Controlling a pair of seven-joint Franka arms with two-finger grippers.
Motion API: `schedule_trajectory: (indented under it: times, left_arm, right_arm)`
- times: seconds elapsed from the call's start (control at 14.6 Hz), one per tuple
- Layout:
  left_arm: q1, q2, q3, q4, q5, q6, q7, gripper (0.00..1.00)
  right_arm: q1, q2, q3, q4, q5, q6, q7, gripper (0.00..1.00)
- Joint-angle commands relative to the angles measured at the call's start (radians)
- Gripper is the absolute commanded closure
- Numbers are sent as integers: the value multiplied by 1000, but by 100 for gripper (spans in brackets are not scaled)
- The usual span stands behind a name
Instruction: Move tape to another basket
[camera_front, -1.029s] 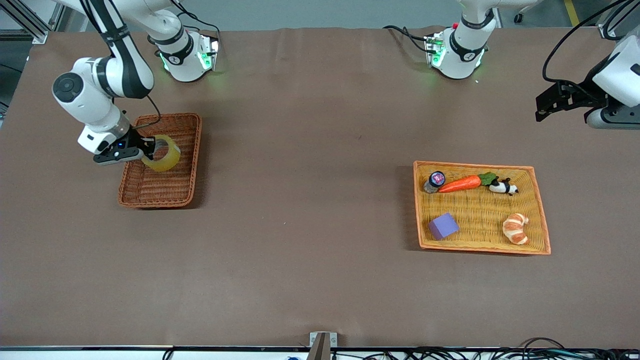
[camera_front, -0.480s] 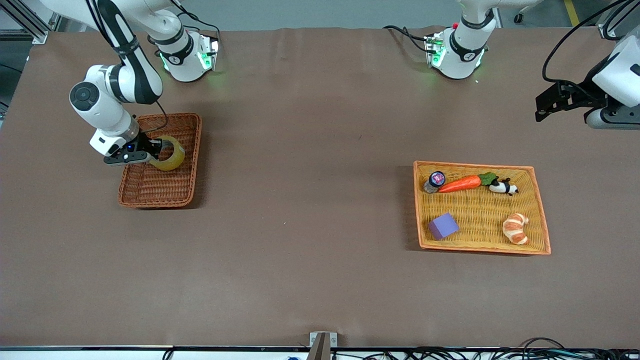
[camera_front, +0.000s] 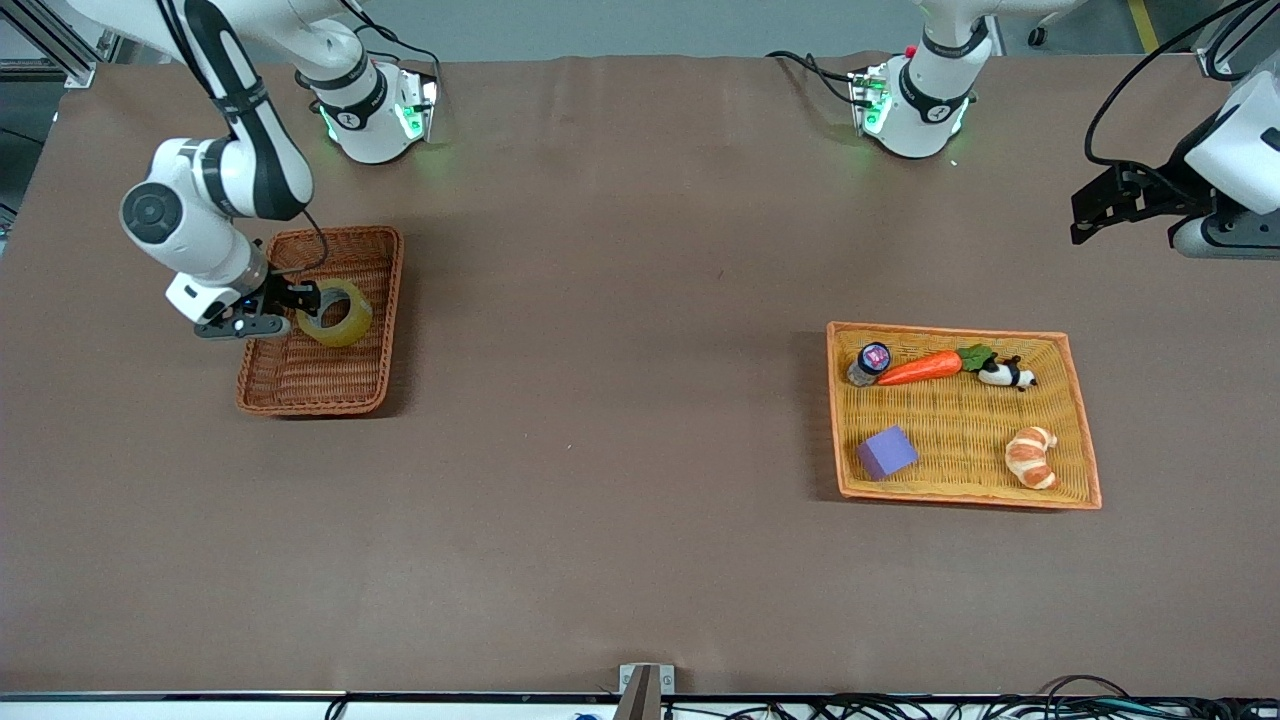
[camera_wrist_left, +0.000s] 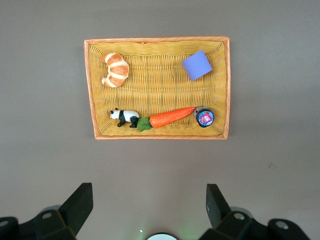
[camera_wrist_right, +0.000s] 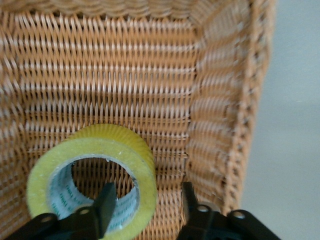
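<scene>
Now the right claw (camera_wrist_right: 145, 202) stands parted astride the tape's (camera_front: 336, 313) wall, roll resting in the basket (camera_front: 385, 320); left claw (camera_wrist_left: 149, 207) waits spread wide above the table (camera_front: 620, 450).

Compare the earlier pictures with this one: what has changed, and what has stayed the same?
The right gripper has lowered the tape into the basket and opened; the tape now lies flat. The left gripper waits open as before; the tray and its contents are unmoved.
</scene>
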Motion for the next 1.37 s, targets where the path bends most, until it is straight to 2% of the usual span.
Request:
schedule_trajectory:
  times: [0.0, 0.14, 0.21, 0.34, 0.41, 0.55, 0.69, 0.82, 0.96, 1.3]
  left_arm:
    - [-3, -12, 2, -15, -15, 13, 20, 0]
    - [-6, -11, 2, -12, -14, 13, 20, 0]
    - [-5, -11, 2, -12, -15, 13, 20, 0]
    - [0, -11, 2, -12, -15, 13, 20, 0]
    - [0, -11, 2, -11, -15, 16, 20, 0]
    - [0, -11, 2, -12, -15, 19, 20, 0]
    - [1, -9, 2, -11, -15, 19, 20, 0]
    - [0, -11, 2, -11, -13, 19, 20, 0]
    - [-2, -11, 2, -11, -12, 19, 20, 0]
    - [-12, -9, -6, -9, -7, 14, 18, 0]
  right_arm:
    - [4, -33, 0, 209, -5, -247, 25, 0]
    - [-12, -36, 27, 372, -5, -376, 26, 0]
    - [-54, -36, 76, 456, -5, -440, 26, 0]
    - [-198, -35, 238, 613, -5, -569, 26, 0]
    - [-243, -35, 292, 691, -5, -629, 28, 0]
    - [-257, -35, 305, 823, -1, -731, 28, 0]
    - [-257, -33, 301, 958, 77, -835, 28, 0]
    - [-256, -35, 302, 1035, 87, -925, 66, 0]
    - [-257, -30, 301, 1038, 91, -955, 81, 0]
    - [-259, -23, 300, 1025, 93, -926, 77, 0]
